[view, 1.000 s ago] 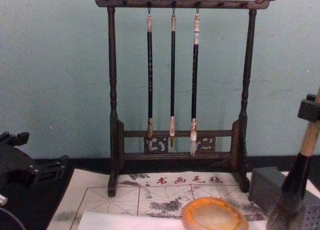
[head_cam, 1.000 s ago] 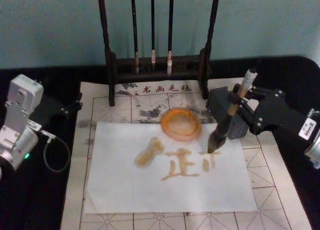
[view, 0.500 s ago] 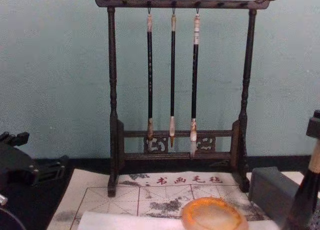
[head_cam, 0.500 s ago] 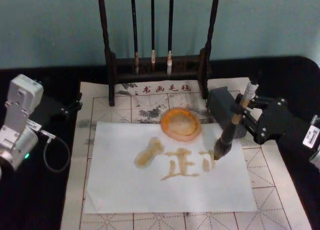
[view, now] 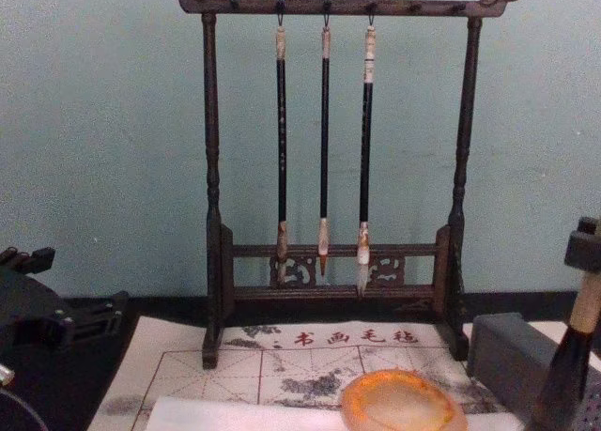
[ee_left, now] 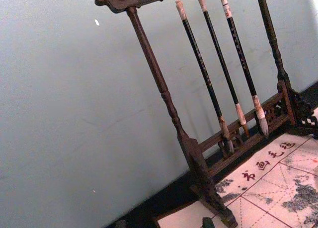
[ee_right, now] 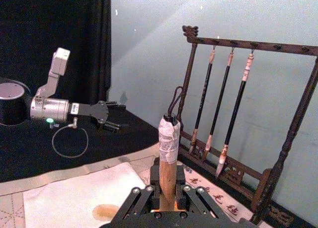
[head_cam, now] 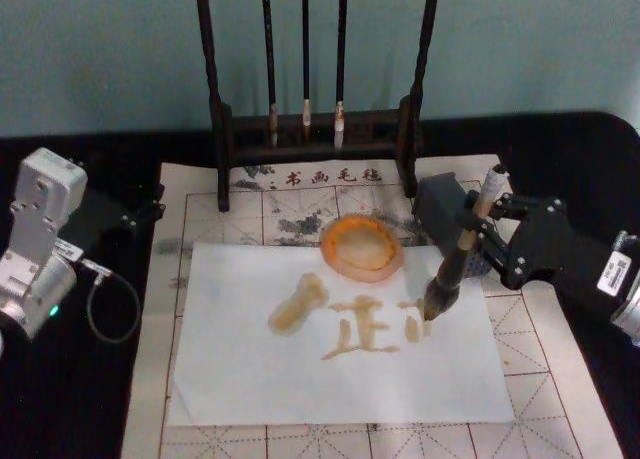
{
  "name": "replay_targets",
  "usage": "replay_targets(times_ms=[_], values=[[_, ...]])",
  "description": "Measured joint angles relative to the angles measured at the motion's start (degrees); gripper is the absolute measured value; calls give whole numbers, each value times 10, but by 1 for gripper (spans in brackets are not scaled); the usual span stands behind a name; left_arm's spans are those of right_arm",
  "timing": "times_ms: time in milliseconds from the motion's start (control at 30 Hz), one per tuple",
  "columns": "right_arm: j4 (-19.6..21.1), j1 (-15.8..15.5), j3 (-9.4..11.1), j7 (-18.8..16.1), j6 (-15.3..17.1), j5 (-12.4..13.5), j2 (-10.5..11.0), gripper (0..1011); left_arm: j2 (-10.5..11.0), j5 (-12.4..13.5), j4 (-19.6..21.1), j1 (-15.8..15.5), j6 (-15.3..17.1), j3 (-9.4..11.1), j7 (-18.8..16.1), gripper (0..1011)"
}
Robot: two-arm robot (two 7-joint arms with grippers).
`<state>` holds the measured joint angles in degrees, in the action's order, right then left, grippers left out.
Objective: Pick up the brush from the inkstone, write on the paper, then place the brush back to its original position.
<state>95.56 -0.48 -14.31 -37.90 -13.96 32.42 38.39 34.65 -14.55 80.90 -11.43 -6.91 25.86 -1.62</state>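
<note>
My right gripper (head_cam: 470, 227) is shut on the brush (head_cam: 452, 264), gripping its tan handle (ee_right: 167, 163) below the white end. The brush leans, and its dark bristle tip touches the white paper (head_cam: 250, 369) at the right-hand amber stroke (head_cam: 414, 322). Amber marks lie across the middle of the sheet. The inkstone (head_cam: 361, 247), round with an orange rim, sits on the paper's far edge, left of the brush; it also shows in the chest view (view: 402, 400). The left gripper (head_cam: 140, 214) is parked at the far left, off the mat.
A dark wooden rack (head_cam: 318, 129) with three thin hanging brushes (view: 324, 149) stands behind the inkstone. A grey block (head_cam: 440, 204) sits right beside my right gripper. The beige gridded mat (head_cam: 560, 379) lies under the paper on black cloth. A loose cable (head_cam: 110, 309) loops by the left arm.
The right gripper has drawn toward me and lowered, carrying the brush tip down along the right-hand stroke. The left arm has not moved.
</note>
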Motion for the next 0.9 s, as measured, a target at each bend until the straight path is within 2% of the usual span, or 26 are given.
replay_targets(times_ms=[433,900], values=[[-15,15,-9,-17,-9,-8,-4,199,0,0,0,0,0,0,0,1001],[-21,18,-10,-21,-13,-8,-4,199,0,0,0,0,0,0,0,1001]])
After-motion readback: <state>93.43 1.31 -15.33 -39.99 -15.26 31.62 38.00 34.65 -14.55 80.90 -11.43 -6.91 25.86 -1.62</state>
